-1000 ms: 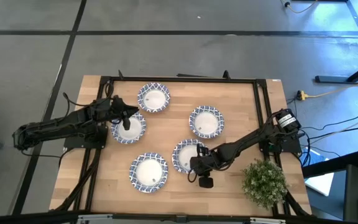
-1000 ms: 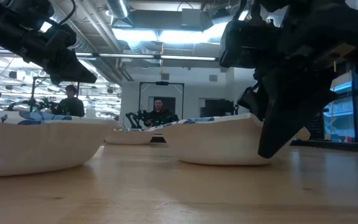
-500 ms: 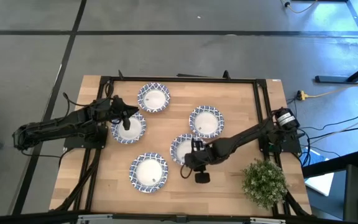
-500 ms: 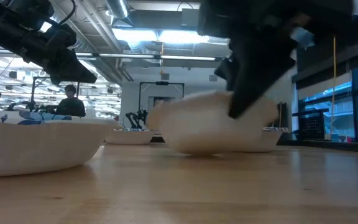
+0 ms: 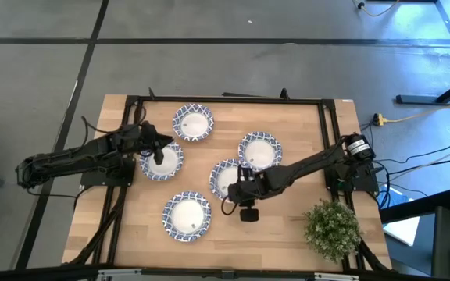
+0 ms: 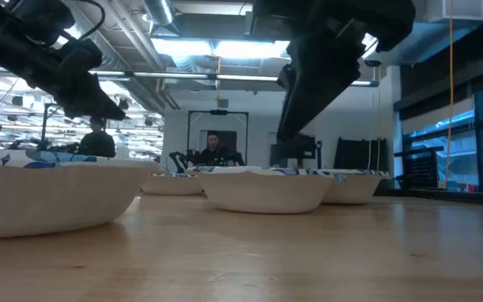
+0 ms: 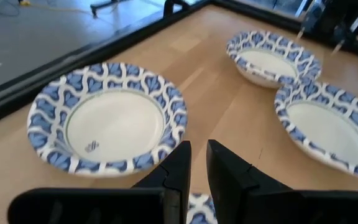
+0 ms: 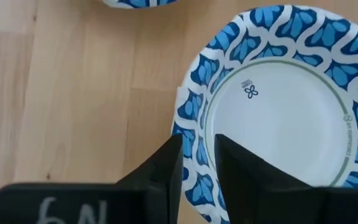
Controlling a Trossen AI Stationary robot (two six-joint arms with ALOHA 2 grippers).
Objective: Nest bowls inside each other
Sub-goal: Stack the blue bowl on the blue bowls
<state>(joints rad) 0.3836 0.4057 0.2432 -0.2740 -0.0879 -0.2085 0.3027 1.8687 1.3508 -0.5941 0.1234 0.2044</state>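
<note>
Bowls: the centre bowl [image 5: 226,179], under the right gripper [image 5: 239,184], rests on the table with another bowl [image 5: 187,215] at its seven o'clock, while the left gripper [image 5: 157,148] hangs above its bowl [image 5: 161,161].

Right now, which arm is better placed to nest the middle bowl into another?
Right. The right gripper is above the middle blue-and-white patterned bowl; the left gripper is over another bowl.

Robotics lab: exposed ceiling ducts [image 6: 183,33], workstations, person [image 6: 214,147] at desk.
</note>
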